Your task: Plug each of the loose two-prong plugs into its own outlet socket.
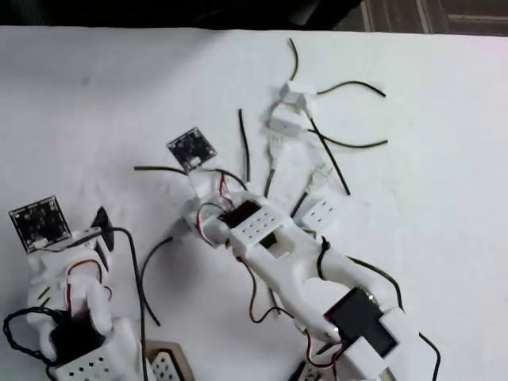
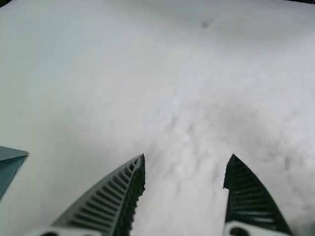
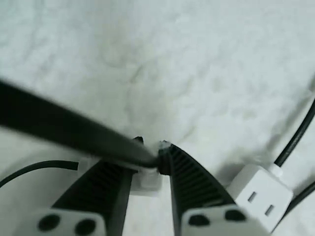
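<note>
Your white cloth worktop (image 1: 95, 103) looks matt and wrinkled; the right tool's (image 3: 150, 160) ribbed black plastic fingers (image 3: 189, 177) are matt, the white plastic plug (image 3: 147, 181) and its black cord (image 3: 59, 125) smooth.

One gripper agape, the other gripping.
The left gripper (image 2: 187, 164) hangs, jaws apart; the right gripper (image 3: 150, 164) clamps a white two-prong plug (image 3: 146, 180).

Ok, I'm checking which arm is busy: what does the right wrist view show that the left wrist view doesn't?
Right wrist view: the right arm's jaws shut on a white plug with its black cord, and a white outlet socket lying close beside them. Left wrist view: the left arm's jaws open with nothing between them, and a small dark speck farther off. Both: the white table underneath.
</note>
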Motion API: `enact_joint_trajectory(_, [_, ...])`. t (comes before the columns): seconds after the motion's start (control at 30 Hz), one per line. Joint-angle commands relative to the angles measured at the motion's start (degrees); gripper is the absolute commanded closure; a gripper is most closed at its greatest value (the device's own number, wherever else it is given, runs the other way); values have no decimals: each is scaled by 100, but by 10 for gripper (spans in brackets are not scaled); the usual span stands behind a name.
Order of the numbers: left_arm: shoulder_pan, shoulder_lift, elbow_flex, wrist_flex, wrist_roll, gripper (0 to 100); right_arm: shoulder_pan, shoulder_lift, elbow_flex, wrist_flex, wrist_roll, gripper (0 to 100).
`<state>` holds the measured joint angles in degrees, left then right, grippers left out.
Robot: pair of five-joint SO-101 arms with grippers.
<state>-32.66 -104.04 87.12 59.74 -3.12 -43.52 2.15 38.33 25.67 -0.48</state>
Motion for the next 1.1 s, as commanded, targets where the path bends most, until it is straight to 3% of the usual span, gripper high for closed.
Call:
enact_joint_trajectory(0.0, [-40, -48, -18, -79, 53, 736, -127, 101, 62, -13, 70, 981])
enact_joint_trajectory(0.23, [-40, -48, -9, -79, 53, 736, -189, 57, 35, -4, 404, 971])
enact_joint_trajectory(0.3, [-40, -48, -9, -79, 53, 736, -215, -92, 53, 22, 422, 926])
enact_joint_trajectory(0.47, [-40, -48, 35, -114, 53, 736, -321, -1024, 26, 919, 413, 812])
enact_joint_trajectory(0.83, [13, -48, 9, -123, -105, 736, -426, -4048, 53, 2976, 404, 811])
enact_joint_trajectory(0.97, [479, -48, 35, -79, -712, 736, -312, -4620, 53, 3741, 378, 811])
enact_joint_trajectory(1.07, [857, -22, 26, -79, -853, 736, 13, -4673, 62, 4145, -273, 812])
